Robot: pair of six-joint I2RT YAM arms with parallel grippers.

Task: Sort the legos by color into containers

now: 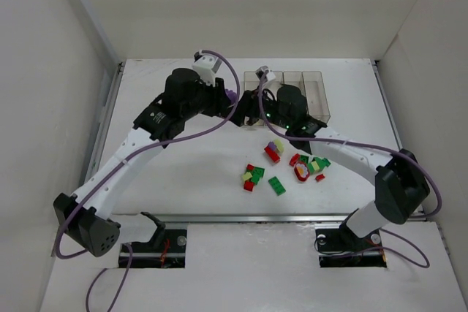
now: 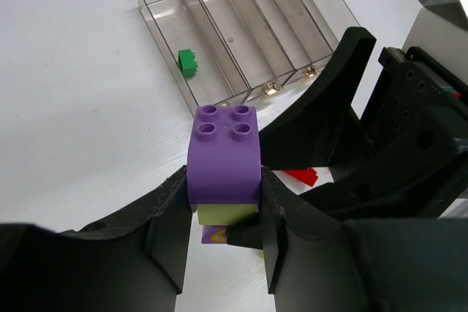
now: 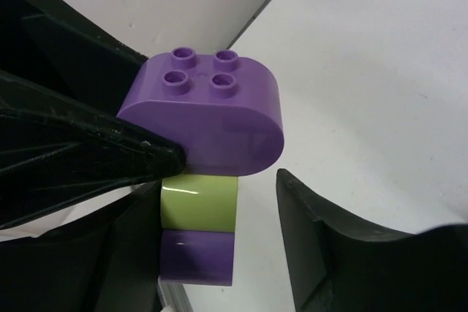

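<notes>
The tabletop [image 1: 183,173] carries the containers [image 1: 316,93] in a row at its far edge. Just short of them, the left hand [image 2: 223,217] is clenched on a stack of legos [image 2: 223,158], purple over yellow-green over purple. The right hand [image 3: 219,210] stands open around the lower bricks. A pull on those bricks could slip, or wrench the whole stack free and scatter it.

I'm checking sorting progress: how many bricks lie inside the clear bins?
1: a green brick in the leftmost bin of the left wrist view. The other three look empty, though the last one's near end is hidden.
</notes>
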